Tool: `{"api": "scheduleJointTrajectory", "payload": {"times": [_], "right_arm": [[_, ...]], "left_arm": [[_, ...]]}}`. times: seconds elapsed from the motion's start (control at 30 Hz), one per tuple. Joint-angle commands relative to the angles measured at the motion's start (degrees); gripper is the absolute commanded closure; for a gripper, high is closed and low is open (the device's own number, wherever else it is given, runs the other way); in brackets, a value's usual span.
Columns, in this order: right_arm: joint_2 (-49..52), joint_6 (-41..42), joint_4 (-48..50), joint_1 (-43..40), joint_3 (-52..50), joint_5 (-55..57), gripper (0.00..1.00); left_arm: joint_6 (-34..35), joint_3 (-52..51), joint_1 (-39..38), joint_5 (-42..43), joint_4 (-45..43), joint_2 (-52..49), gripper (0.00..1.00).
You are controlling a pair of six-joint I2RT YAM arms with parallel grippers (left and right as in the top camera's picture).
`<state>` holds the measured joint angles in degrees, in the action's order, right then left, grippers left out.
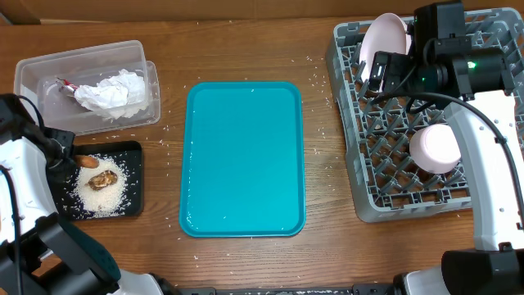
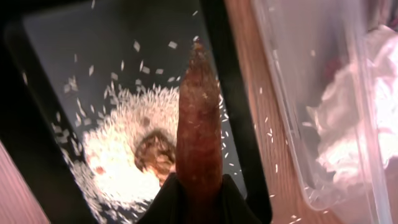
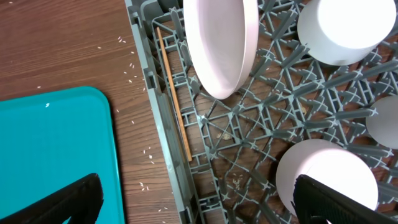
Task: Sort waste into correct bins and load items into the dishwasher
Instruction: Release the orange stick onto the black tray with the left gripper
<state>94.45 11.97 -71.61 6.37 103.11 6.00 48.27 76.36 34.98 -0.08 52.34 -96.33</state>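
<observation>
Left wrist view: left gripper (image 2: 198, 200) clamped on the carrot strip (image 2: 199, 118) just above the black tray (image 2: 56, 50) and its rice pile (image 2: 118, 155), probably to drop food waste there; right gripper (image 3: 196, 199) spread wide, empty, over the dish rack (image 3: 236, 130), well away from that tray.

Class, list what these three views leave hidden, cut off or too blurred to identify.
- Overhead: the right arm covers part of the dish rack and plate.
- Overhead: the reddish item in the clear tub is too small to identify.
- Left wrist: the bottom edge cuts off the left gripper holding the carrot strip; the napkins are blurred.
- Right wrist: the right edge cuts off a white dish.
</observation>
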Motion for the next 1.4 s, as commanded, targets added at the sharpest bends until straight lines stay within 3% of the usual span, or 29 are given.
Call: {"api": "scheduleJointTrajectory", "payload": {"times": [0.0,0.13,0.27,0.4,1.0,1.13,1.2,1.37], "right_arm": [[-0.15,0.04,0.24,-0.07,0.00,0.42,0.00],[-0.15,0.07,0.24,-0.07,0.00,0.42,0.00],[-0.15,0.04,0.24,-0.07,0.00,0.42,0.00],[-0.15,0.07,0.24,-0.07,0.00,0.42,0.00],[-0.15,0.07,0.24,-0.09,0.00,0.42,0.00],[-0.15,0.04,0.24,-0.07,0.00,0.42,0.00],[-0.15,0.07,0.24,-0.07,0.00,0.42,0.00],[-0.15,0.04,0.24,-0.07,0.00,0.42,0.00]], "left_arm": [[13.88,-2.36,0.26,3.04,-0.44,-0.90,0.90],[20.37,-5.07,0.26,3.08,-1.66,-0.90,0.90],[20.35,-6.93,0.26,3.04,-4.48,-0.90,0.84],[20.35,-8.20,0.26,2.08,-7.76,-0.90,0.90],[20.31,-8.44,0.26,-0.35,-11.89,-7.10,0.86],[18.95,-8.44,0.24,-0.55,-13.97,-7.85,0.81],[17.44,-8.44,0.24,-0.35,-15.47,-7.85,0.70],[17.38,-8.44,0.24,-0.35,-15.61,-7.85,0.58]]}}
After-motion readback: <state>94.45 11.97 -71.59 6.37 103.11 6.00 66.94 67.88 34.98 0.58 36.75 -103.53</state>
